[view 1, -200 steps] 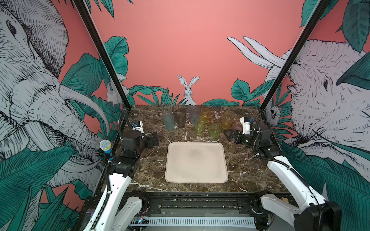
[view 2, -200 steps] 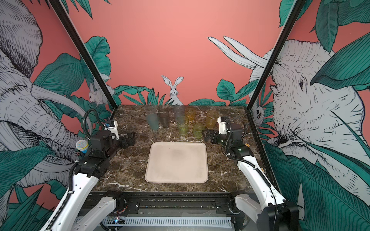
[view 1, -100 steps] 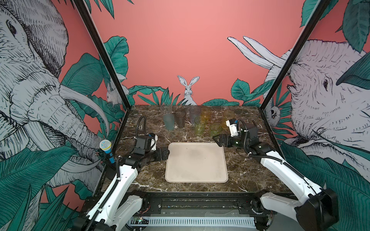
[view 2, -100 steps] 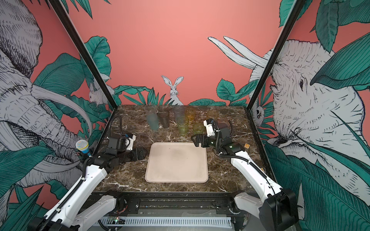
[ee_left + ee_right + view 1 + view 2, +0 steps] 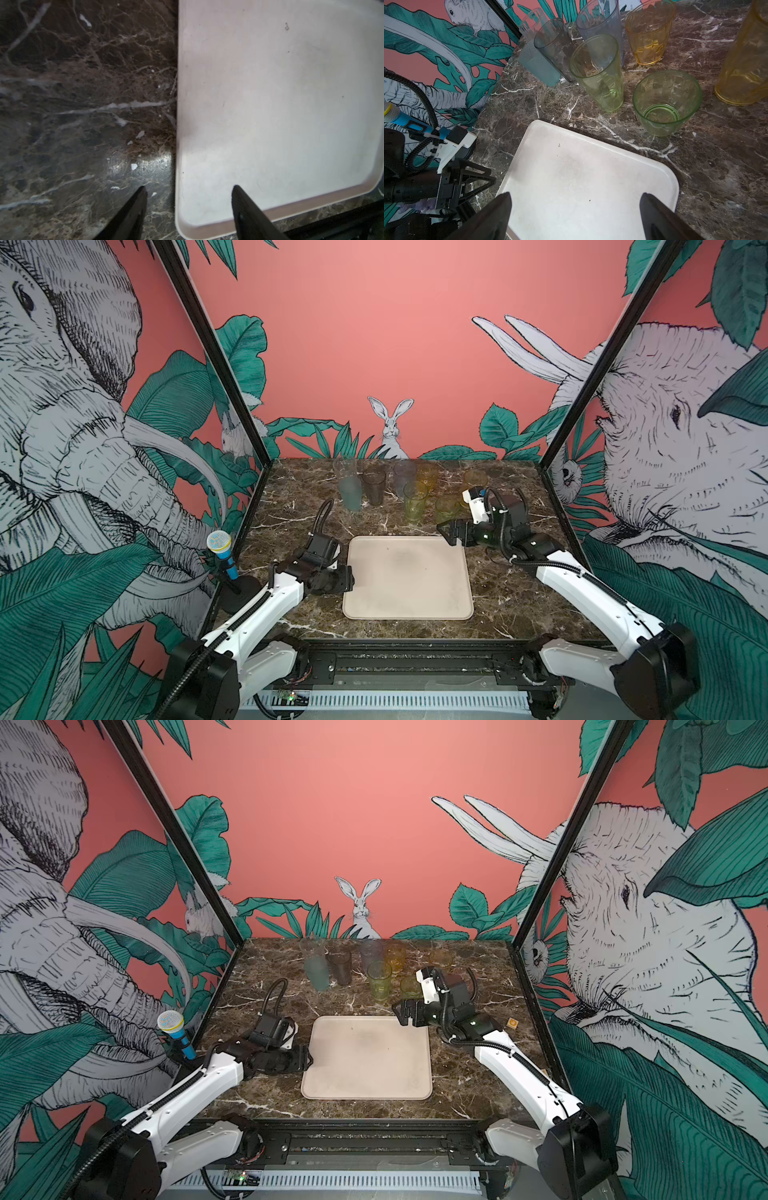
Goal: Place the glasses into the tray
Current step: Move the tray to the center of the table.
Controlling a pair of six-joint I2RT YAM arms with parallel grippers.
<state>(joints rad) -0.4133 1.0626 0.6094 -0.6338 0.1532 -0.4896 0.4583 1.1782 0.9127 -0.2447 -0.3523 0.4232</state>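
Note:
The glasses stand in a cluster at the back of the marble table: a frosted teal one (image 5: pixel 350 493), a smoky grey one (image 5: pixel 374 487), a tall green one (image 5: pixel 598 72), a short green one (image 5: pixel 666 104), amber ones (image 5: pixel 648 33) and a tall yellow one (image 5: pixel 745 62). The cream tray (image 5: pixel 407 576) lies bare in the middle. My left gripper (image 5: pixel 189 188) is open, low at the tray's left edge (image 5: pixel 178 124), one finger over the marble and one over the tray. My right gripper (image 5: pixel 576 195) is open above the tray's far right corner, just short of the short green glass.
A blue toy microphone (image 5: pixel 222 549) on a black stand sits at the table's left edge. A small orange item (image 5: pixel 513 1022) lies on the marble to the right of my right arm. Patterned walls close the left, right and back sides.
My left arm has come down and rightward to the tray's left edge, and its jaws have narrowed. My right arm has shifted left from beside the glasses to the tray's far right corner.

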